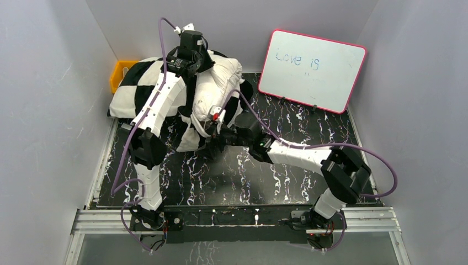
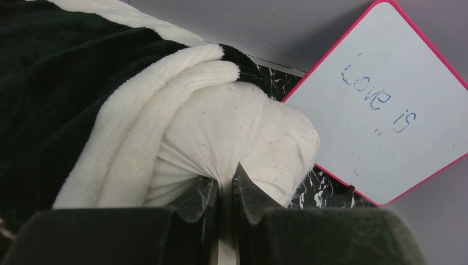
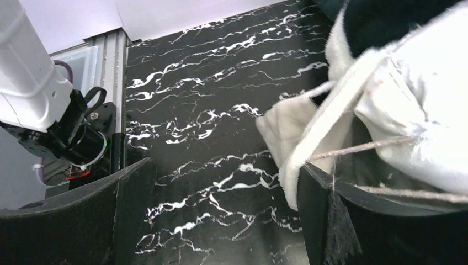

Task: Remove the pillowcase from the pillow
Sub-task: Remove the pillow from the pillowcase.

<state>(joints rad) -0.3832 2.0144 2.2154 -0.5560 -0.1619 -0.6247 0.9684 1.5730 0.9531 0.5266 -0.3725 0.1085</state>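
Right now my left gripper (image 2: 225, 179) is clenched on a pinch of the pillow (image 2: 243, 127), with the white cloth gathered into creases between its jaws. I judge that hold to be an anchor: with the stuffed end pinned, the cover can be dragged off it. The pillowcase (image 2: 55, 83) lies just left of that gripper and beyond it. Its ribbed white hem is rolled back from the bared end, and the rest of the pillow sits inside it. My right gripper (image 3: 221, 174) is released, jaws spread wide and holding nothing, well above the tabletop (image 3: 193, 99). A loose edge of the pillowcase hangs just beside its right finger, trailing frayed threads. I would say it is placed there to take that edge next.
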